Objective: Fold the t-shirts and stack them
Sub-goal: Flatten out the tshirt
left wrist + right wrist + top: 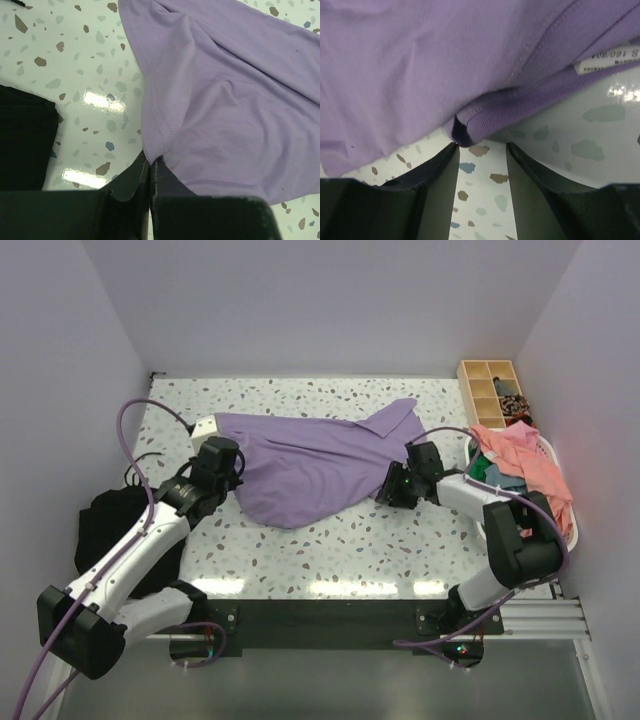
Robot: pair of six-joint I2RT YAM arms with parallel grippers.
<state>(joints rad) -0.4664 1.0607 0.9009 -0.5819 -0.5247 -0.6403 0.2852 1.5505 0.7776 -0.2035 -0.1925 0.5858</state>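
Lavender t-shirt (pixel 310 465) lies spread and rumpled across the middle of the table (pixel 400 540). The left gripper (pixel 151 164) is pinched tight on its hem; the right gripper (pixel 481 150) sits with jaws parted at the collar, holding nothing.

Overhead view, two close wrist views: same t-shirt (pixel 300 470)

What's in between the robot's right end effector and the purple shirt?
Only a thin strip of bare speckled table. The right wrist view shows the right end effector, open, just short of the folded collar of the purple shirt.
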